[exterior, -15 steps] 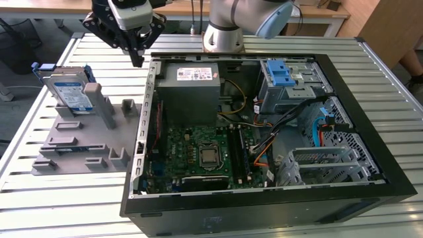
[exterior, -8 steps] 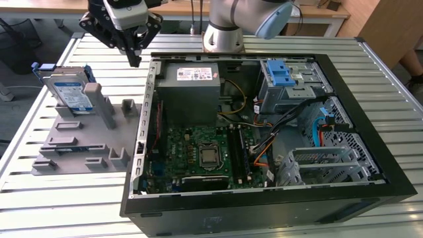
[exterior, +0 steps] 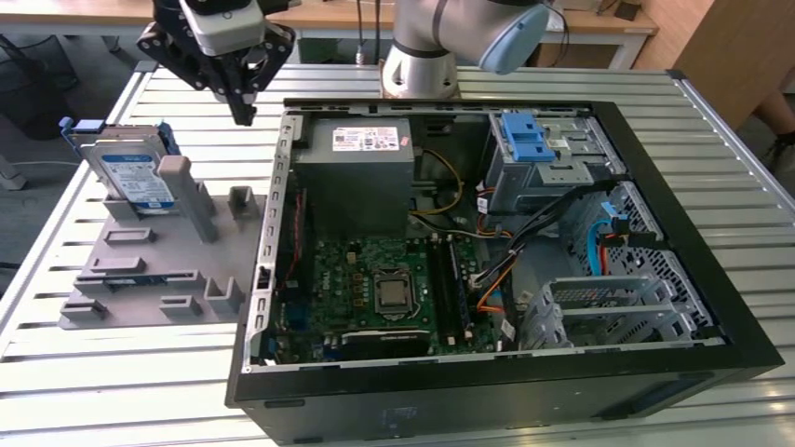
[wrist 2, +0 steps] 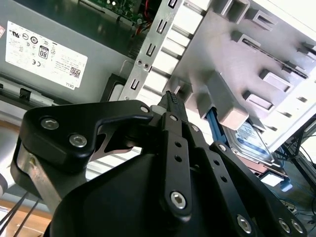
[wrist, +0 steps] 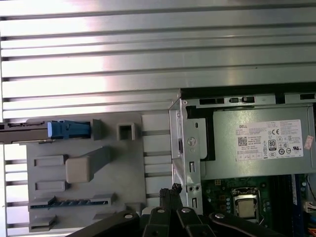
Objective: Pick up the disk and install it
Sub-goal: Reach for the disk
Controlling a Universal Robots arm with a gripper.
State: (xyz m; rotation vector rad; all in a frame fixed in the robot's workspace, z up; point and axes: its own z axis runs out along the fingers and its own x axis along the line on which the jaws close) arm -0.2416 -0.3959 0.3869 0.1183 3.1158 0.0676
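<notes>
The disk (exterior: 132, 173) stands on the fixture (exterior: 174, 259), at the exterior view's left of the case (exterior: 435, 393).

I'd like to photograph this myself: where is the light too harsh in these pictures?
In the first wrist view the ribbed metal table glares white; in the second wrist view the grey holder washes out toward white and the hand looms dark; in the exterior view the table slats glare white at the left and front.

Beyond the gripper (wrist 2: 171, 100), the disk (wrist 2: 252, 140) is mostly hidden behind the grey rack (wrist 2: 222, 44) in the second wrist view, while in the first wrist view the picture's edge cuts off its far end.
</notes>
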